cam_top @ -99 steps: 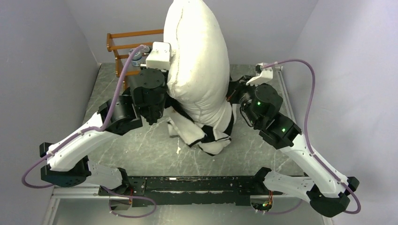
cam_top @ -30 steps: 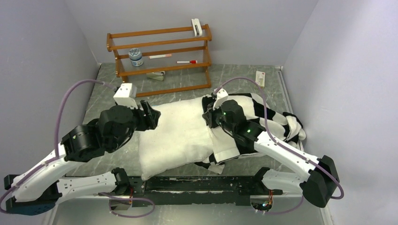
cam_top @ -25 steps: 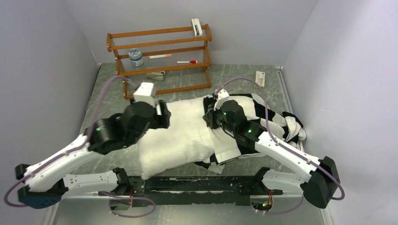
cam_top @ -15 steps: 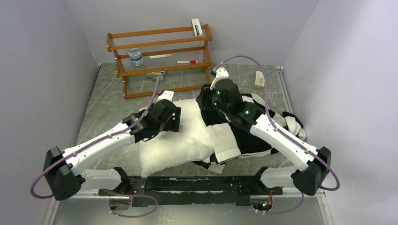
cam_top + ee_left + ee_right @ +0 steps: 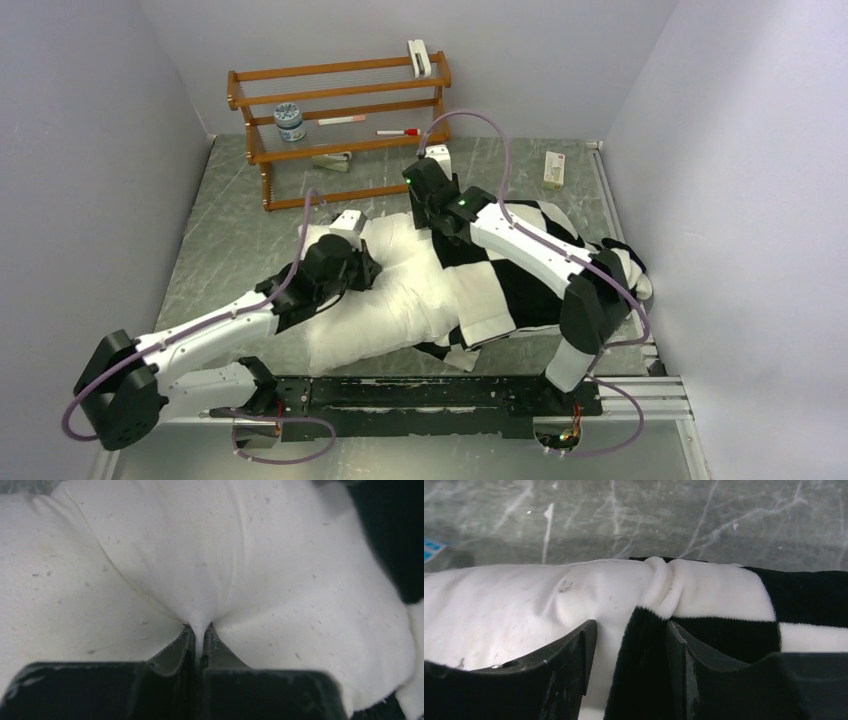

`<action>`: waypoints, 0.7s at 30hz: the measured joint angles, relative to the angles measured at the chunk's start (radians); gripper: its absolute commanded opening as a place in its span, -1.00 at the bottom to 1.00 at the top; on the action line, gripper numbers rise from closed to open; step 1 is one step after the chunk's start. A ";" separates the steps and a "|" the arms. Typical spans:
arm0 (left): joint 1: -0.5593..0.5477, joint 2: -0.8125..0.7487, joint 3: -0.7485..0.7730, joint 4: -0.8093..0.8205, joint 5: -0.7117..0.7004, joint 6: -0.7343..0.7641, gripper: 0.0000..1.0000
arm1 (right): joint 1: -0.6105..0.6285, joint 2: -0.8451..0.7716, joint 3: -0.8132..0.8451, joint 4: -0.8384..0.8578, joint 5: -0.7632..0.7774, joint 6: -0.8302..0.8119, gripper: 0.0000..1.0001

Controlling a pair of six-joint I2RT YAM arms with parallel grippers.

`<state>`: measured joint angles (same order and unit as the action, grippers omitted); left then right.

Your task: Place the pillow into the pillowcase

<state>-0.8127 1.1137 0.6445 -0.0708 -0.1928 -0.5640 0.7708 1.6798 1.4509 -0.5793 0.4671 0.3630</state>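
1. Both arms have shifted over the last second. The left gripper (image 5: 199,632) has come down onto the upper face of the pillow (image 5: 380,310). The right gripper (image 5: 629,630) has travelled along the mouth of the pillowcase (image 5: 530,290) to its far edge, on the side of the wooden rack (image 5: 340,110). The pillow, which stood upright a few seconds ago, now lies flat.
2. We find the pillow stretched across the middle of the worktop (image 5: 240,230). Its left part is bare and its right part is inside the checkered pillowcase, which runs off to the right and bunches loosely at that end.
3. The left gripper is pressed together on a pinch of the pillow's white cover — the cloth rises into a small peak with creases fanning away from it.
4. The right gripper is spread, its fingers standing astride the far hem of the pillowcase where it meets the pillow. Black plush sits between them, but we see no clamp on it.
5. We judge the task to be roughly half done, since the case covers only the right part. The mouth has yet to be drawn left over the bare part — or the pillow fed further right — and on the near side a flap of the case lies loose beside the pillow.
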 measured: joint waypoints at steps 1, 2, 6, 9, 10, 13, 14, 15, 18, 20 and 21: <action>0.000 -0.027 -0.019 0.018 0.005 -0.001 -0.90 | -0.002 0.018 0.008 -0.008 0.009 -0.002 0.13; 0.000 -0.056 -0.040 0.037 0.008 -0.002 -0.91 | -0.006 0.037 0.018 -0.016 0.021 -0.005 0.13; 0.000 -0.117 -0.092 0.089 0.019 -0.009 -0.90 | -0.018 0.095 0.077 -0.048 0.072 -0.017 0.10; 0.000 -0.103 -0.096 0.105 0.023 -0.012 -0.91 | -0.029 0.125 0.113 -0.060 0.103 -0.032 0.11; 0.000 -0.097 -0.096 0.110 0.025 -0.013 -0.91 | -0.032 0.132 0.120 -0.061 0.111 -0.039 0.10; 0.000 -0.086 -0.097 0.124 0.029 -0.017 -0.90 | -0.044 0.151 0.131 -0.063 0.117 -0.057 -0.09; 0.000 -0.085 -0.097 0.128 0.029 -0.018 -0.91 | -0.048 0.161 0.137 -0.065 0.117 -0.063 -0.22; -0.001 -0.083 -0.097 0.130 0.029 -0.019 -0.90 | -0.051 0.169 0.143 -0.066 0.116 -0.070 -0.40; -0.002 -0.076 -0.097 0.140 0.029 -0.019 -0.90 | -0.055 0.209 0.176 -0.064 0.095 -0.108 -1.00; -0.002 -0.065 -0.096 0.155 0.029 -0.019 -0.91 | -0.054 0.236 0.224 -0.076 0.066 -0.137 -1.00; -0.002 -0.058 -0.093 0.159 0.027 -0.019 -0.91 | -0.051 0.256 0.274 -0.092 0.044 -0.151 -1.00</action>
<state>-0.8146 1.0561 0.5514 0.0883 -0.1654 -0.5835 0.7200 1.9358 1.7252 -0.6712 0.5114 0.2119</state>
